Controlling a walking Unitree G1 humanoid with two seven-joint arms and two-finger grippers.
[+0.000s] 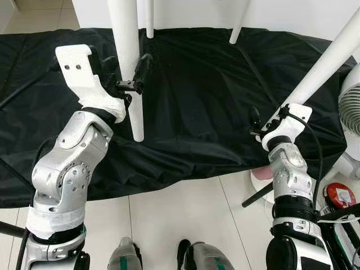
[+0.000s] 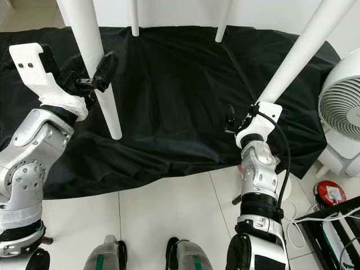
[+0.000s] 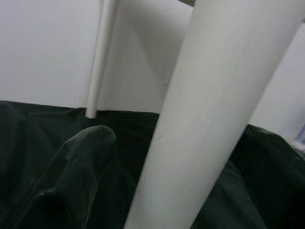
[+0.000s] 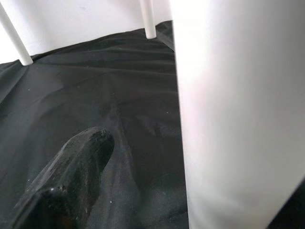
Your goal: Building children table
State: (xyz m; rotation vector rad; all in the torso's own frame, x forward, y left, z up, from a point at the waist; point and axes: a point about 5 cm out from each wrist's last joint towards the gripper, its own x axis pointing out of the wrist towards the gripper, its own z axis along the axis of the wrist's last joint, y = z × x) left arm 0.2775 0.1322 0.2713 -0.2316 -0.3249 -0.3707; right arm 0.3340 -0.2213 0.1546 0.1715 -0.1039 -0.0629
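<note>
Open black cloth sheet (image 1: 197, 107) btwn near-left white round table leg (image 1: 128, 67) & near-right slanted white leg (image 1: 332, 59): wide gap. White fan (image 2: 343, 118) crowds far right.

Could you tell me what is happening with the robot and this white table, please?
The robot stands at a white table whose legs rest on a black sheet. Its left hand is at the near left leg, one finger on each side. Its right hand is at the near right leg. A white fan stands alongside.
</note>
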